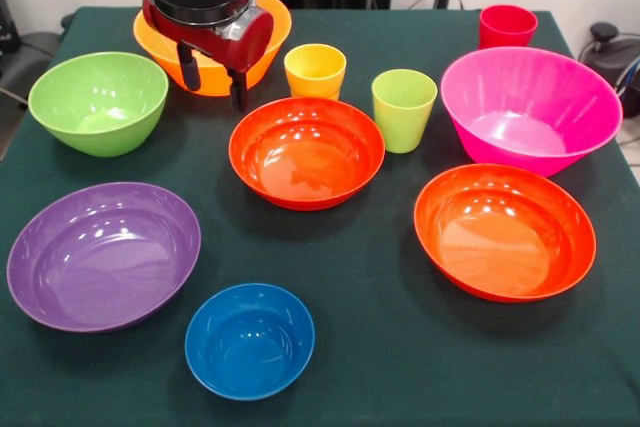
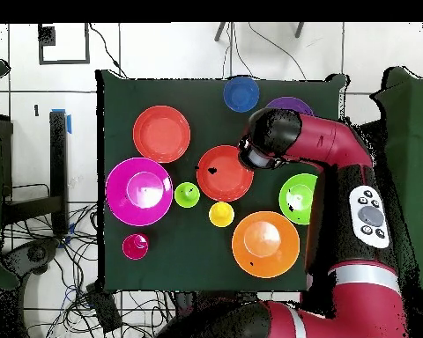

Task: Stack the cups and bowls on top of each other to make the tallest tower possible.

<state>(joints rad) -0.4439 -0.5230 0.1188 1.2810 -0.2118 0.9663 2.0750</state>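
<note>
no tower yet, every bowl and cup sits separate on the table [image 1: 360, 347]; gripper [image 1: 212, 75] fingers spread, holding nothing.

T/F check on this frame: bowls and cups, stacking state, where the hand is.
1. Nothing is stacked yet; every bowl and cup sits alone on the table. True.
2. The lime green cup stands inside the magenta bowl. False: it stands beside it, on the cloth.
3. The hand hangs in front of the deep orange bowl. True.
4. The hand holds the yellow-orange cup. False: that cup stands free on the table.
5. The small blue bowl is upside down. False: it sits upright, opening up.
</note>
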